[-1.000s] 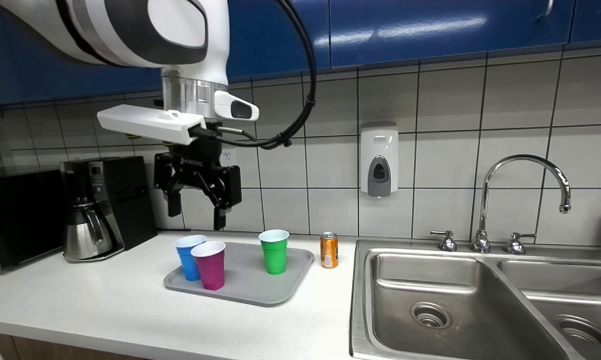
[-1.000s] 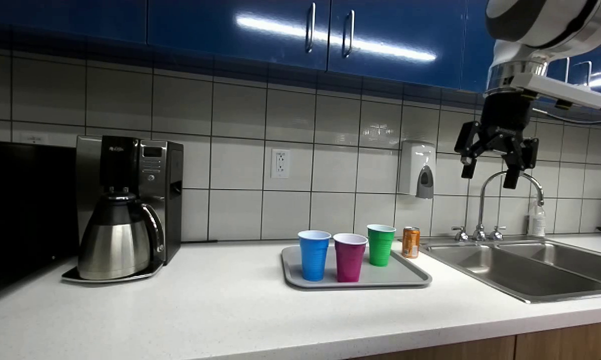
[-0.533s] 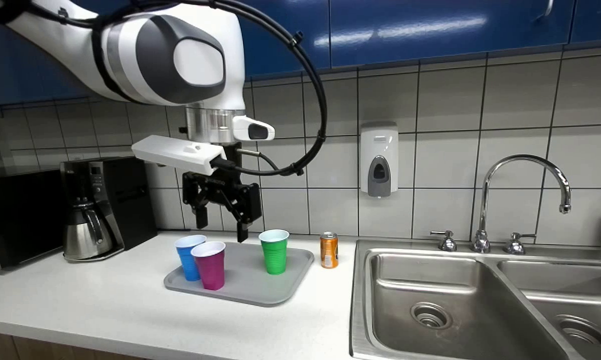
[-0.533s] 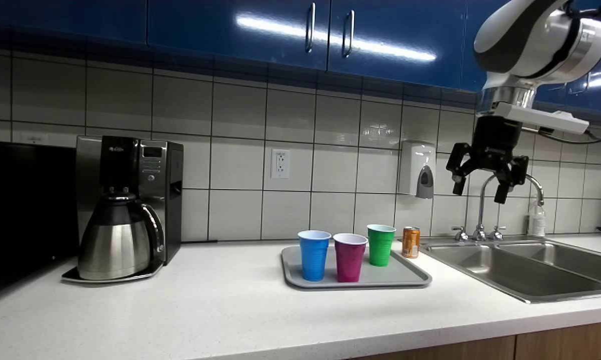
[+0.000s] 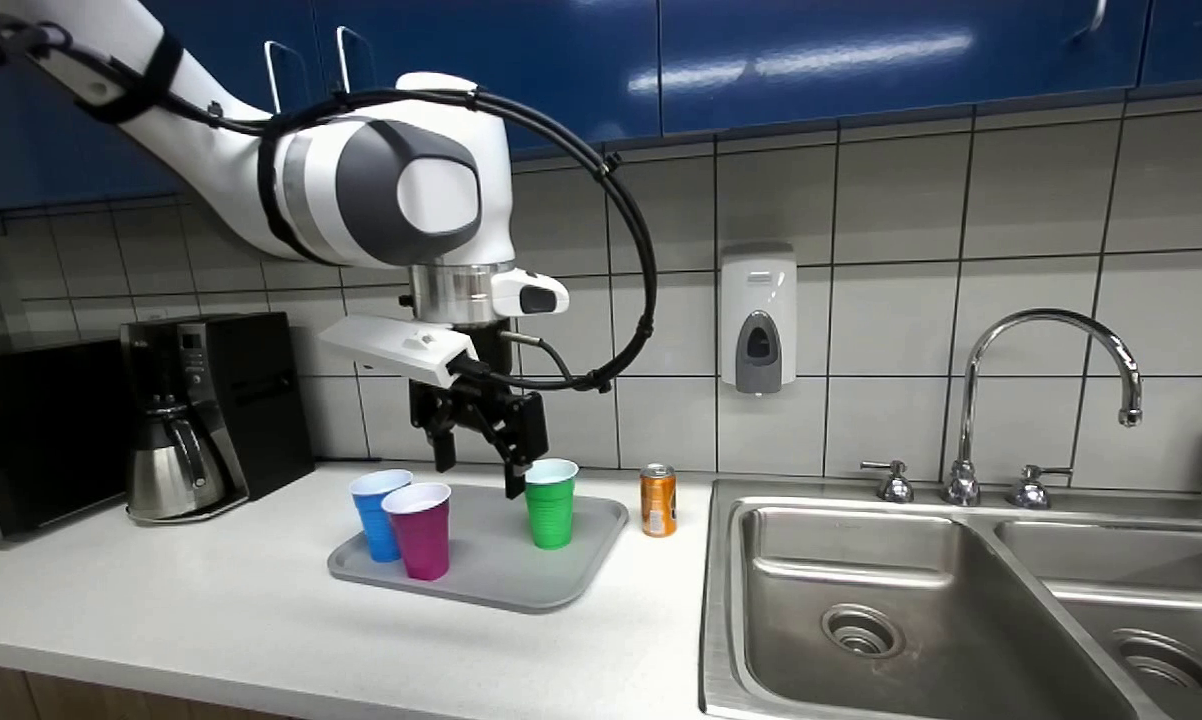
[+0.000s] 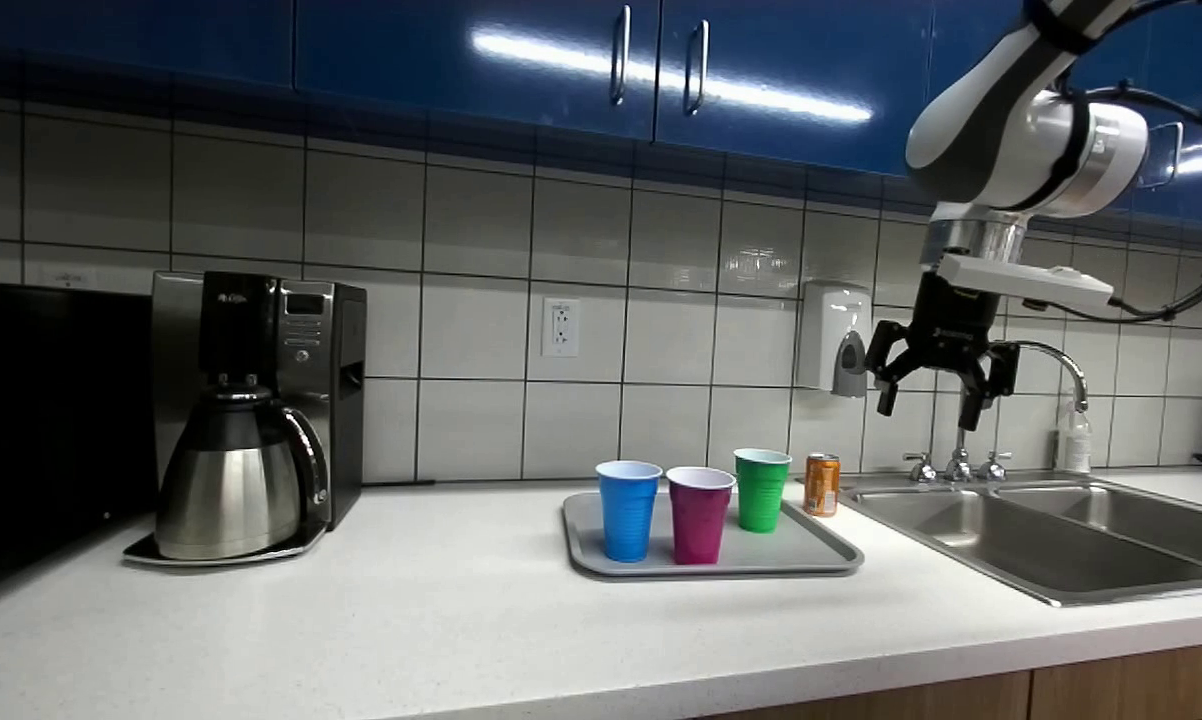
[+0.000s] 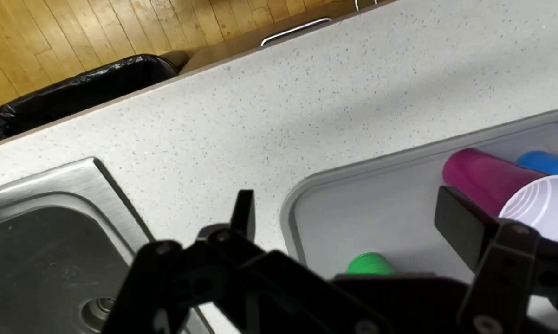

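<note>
Wooden floor point(image 7: 98, 32) and a black-lined bin point(image 7: 77, 86) show only in the wrist view, a coffee maker point(image 6: 306, 370) only in both exterior views. Higher than the grey tray point(image 5: 491, 555), the gripper point(image 5: 479, 472) hangs with jaws spread, holding nothing. On the tray, the green cup point(image 5: 551, 515) stands upright, lower than the jaws and untouched; the wrist view puts it between them, partly hidden.

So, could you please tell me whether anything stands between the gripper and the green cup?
Nothing visible does: in both exterior views, no object shows between the open gripper and the green cup. The magenta cup and blue cup stand apart from it on the same tray.
</note>
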### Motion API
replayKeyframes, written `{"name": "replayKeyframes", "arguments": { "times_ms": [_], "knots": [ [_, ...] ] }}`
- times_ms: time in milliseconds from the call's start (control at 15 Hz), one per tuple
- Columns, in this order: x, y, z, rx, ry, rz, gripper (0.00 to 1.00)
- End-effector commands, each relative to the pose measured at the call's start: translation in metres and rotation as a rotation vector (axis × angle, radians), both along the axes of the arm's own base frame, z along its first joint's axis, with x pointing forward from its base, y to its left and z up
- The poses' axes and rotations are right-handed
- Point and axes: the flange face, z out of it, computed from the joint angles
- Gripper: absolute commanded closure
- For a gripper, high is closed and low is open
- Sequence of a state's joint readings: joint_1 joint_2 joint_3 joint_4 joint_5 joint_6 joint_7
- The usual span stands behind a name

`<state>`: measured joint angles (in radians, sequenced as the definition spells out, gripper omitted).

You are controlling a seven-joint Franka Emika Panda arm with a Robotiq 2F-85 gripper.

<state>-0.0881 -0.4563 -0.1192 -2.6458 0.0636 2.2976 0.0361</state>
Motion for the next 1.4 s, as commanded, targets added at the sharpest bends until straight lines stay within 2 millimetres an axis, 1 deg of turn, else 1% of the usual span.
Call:
{"name": "replayKeyframes", "arguments": {
  "times_ms": [0,267,667,933,1333],
  "knots": [
    [0.034,0.002,-0.007,-0.034,0.004,-0.053,0.0],
    [0.065,0.003,-0.019,-0.045,0.009,-0.095,0.0],
    [0.113,-0.003,-0.031,-0.064,0.012,-0.153,0.0],
    [0.141,-0.004,-0.04,-0.081,0.024,-0.178,0.0],
    [0.177,-0.003,-0.051,-0.103,0.027,-0.204,0.0]
  ]
}}
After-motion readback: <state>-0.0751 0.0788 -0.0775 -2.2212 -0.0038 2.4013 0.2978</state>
